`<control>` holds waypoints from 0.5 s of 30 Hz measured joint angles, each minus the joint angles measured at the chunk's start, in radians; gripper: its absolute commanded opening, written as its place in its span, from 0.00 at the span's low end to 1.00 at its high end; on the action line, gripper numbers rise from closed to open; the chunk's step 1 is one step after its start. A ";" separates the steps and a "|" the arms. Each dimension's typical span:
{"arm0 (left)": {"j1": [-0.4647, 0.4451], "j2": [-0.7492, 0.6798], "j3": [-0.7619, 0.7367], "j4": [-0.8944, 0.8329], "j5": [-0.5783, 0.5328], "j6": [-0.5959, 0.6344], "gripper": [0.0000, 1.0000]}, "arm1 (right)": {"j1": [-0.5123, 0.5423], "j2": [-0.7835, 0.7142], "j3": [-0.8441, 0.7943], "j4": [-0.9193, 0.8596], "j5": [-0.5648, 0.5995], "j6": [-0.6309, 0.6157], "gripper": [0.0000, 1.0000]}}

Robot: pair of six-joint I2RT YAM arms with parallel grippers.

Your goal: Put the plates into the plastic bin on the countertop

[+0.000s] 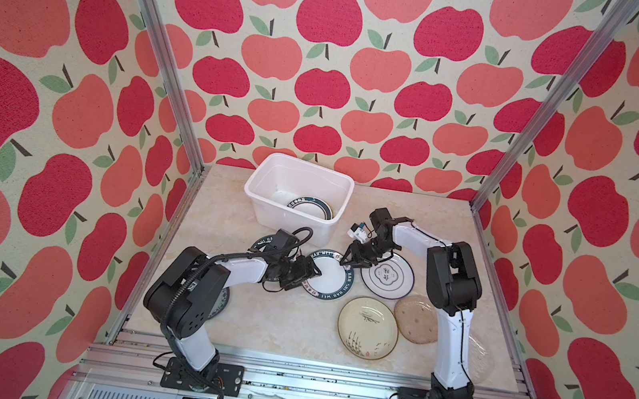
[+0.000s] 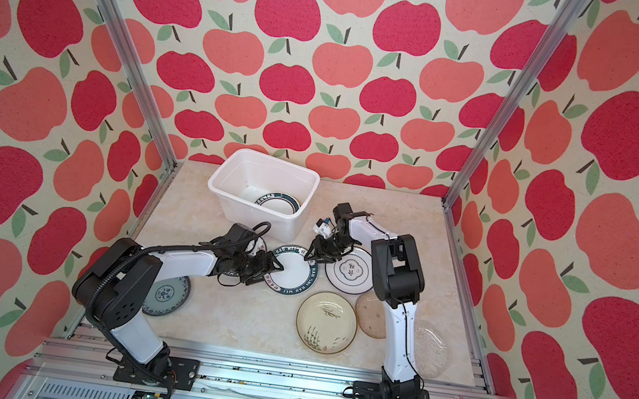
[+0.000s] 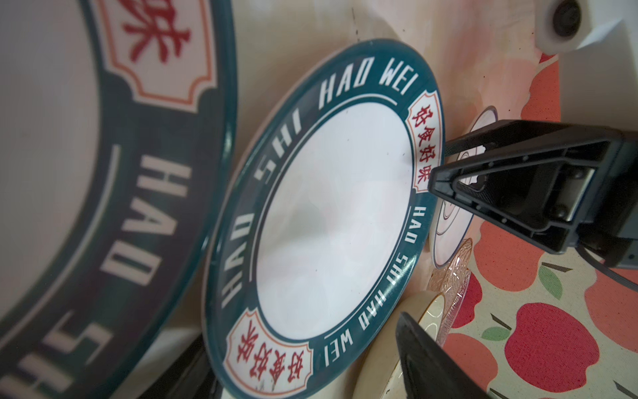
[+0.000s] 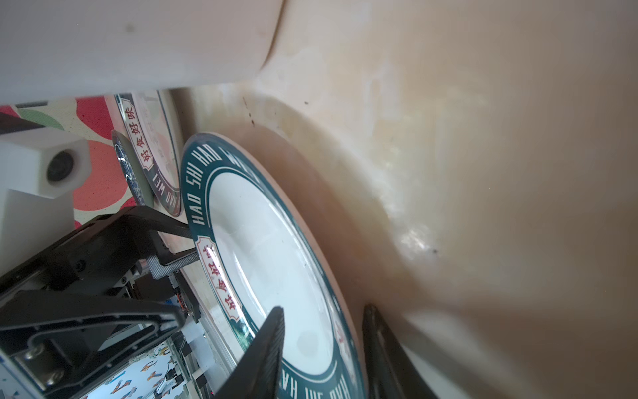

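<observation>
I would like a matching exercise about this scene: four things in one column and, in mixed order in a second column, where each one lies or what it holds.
Things
1. plastic bin
2. cream plate with reeds
3. blue-patterned plate
4. amber glass plate

Places or states
A. partly hidden by the right arm
B. holds one green-rimmed plate
C. partly hidden by the left arm
D. on the countertop between the two arms, hidden by neither

Pairs: 1-B, 2-D, 3-C, 4-A

Eight plates [image 1: 368, 328], one plastic bin [image 1: 302, 159], two arms [image 1: 246, 268]
</observation>
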 measured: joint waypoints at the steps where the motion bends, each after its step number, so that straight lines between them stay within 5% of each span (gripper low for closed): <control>1: 0.000 0.000 0.000 0.000 0.000 0.000 0.76 | 0.000 -0.004 -0.005 0.000 -0.004 0.000 0.33; 15: 0.000 -0.003 0.001 -0.003 0.023 0.033 0.78 | 0.002 -0.108 -0.020 -0.009 -0.013 -0.019 0.00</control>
